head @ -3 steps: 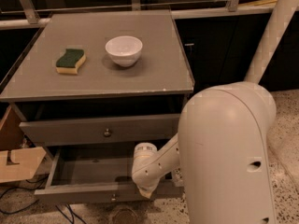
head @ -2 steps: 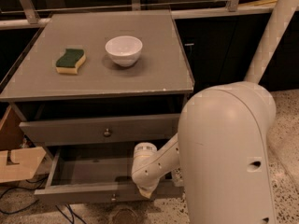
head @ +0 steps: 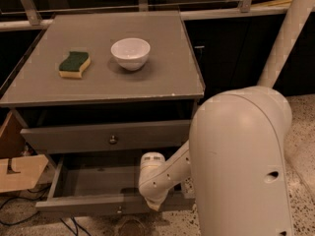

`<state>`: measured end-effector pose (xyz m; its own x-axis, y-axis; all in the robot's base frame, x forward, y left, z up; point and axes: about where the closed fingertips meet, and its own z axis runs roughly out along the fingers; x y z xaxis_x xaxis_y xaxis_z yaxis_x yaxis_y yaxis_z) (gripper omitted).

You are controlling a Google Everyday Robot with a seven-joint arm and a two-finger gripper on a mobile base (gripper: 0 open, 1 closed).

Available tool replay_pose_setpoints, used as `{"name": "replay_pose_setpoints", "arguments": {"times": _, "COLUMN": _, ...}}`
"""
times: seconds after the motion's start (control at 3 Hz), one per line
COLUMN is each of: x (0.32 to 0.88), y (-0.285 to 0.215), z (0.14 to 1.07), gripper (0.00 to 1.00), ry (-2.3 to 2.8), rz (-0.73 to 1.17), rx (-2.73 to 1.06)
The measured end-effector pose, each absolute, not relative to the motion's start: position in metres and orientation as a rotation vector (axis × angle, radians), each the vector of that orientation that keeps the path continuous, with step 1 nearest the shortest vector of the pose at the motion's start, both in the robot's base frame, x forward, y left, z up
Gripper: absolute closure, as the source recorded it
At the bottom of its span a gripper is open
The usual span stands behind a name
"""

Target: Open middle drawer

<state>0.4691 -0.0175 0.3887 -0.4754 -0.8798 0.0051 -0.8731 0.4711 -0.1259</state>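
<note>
The middle drawer (head: pixel 88 204) is a long grey drawer low in the cabinet, pulled well out, its bare inside showing. A small knob (head: pixel 119 210) sits on its front. My gripper (head: pixel 153 203) hangs at the end of the white forearm. It is down at the drawer's front rim, right of the knob, and the wrist hides it. The arm's big white housing (head: pixel 241 166) fills the right foreground and covers the drawer's right end.
Above is another grey drawer (head: pixel 64 140) with a round knob (head: pixel 113 139). On the cabinet top (head: pixel 162 58) stand a white bowl (head: pixel 130 53) and a green-and-yellow sponge (head: pixel 74 64). A wooden piece (head: pixel 17 173) and cables lie at the left. A white post (head: pixel 288 38) rises at the right.
</note>
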Motion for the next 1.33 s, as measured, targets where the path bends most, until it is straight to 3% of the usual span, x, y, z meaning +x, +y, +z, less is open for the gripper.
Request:
{"name": "replay_pose_setpoints", "arguments": {"times": 1.0, "x": 0.4611, "y": -0.0237, "z": 0.395, "gripper": 1.0, "ry": 2.65, "rz": -0.213, "rx": -1.553}}
{"name": "replay_pose_setpoints", "arguments": {"times": 1.33, "x": 0.4611, "y": -0.0237, "z": 0.395, "gripper": 0.82, "ry": 2.65, "rz": -0.213, "rx": -1.553}}
